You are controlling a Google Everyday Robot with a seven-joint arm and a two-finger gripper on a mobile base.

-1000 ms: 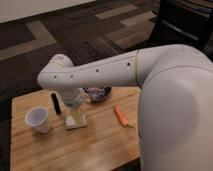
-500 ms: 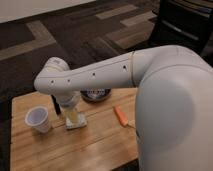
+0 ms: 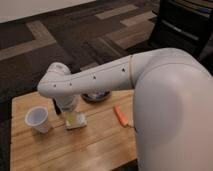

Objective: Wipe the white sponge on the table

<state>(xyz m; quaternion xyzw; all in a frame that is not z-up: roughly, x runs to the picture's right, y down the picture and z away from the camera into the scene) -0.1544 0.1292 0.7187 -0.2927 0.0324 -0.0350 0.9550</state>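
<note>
The white sponge (image 3: 76,121) lies flat on the light wooden table (image 3: 95,145), left of its middle and just right of the cup. My gripper (image 3: 70,109) hangs straight down from the bent white wrist and stands right over the sponge's back edge, well above its top. The wrist housing hides the sponge's far side.
A white translucent cup (image 3: 38,120) stands upright close to the sponge's left. An orange carrot-like piece (image 3: 120,114) lies to the right. A dark bowl (image 3: 95,96) sits at the table's back edge under my forearm. My white body fills the right side.
The wrist has moved a little down and sideways, staying over the sponge. The sponge, cup and orange piece have stayed in place.
</note>
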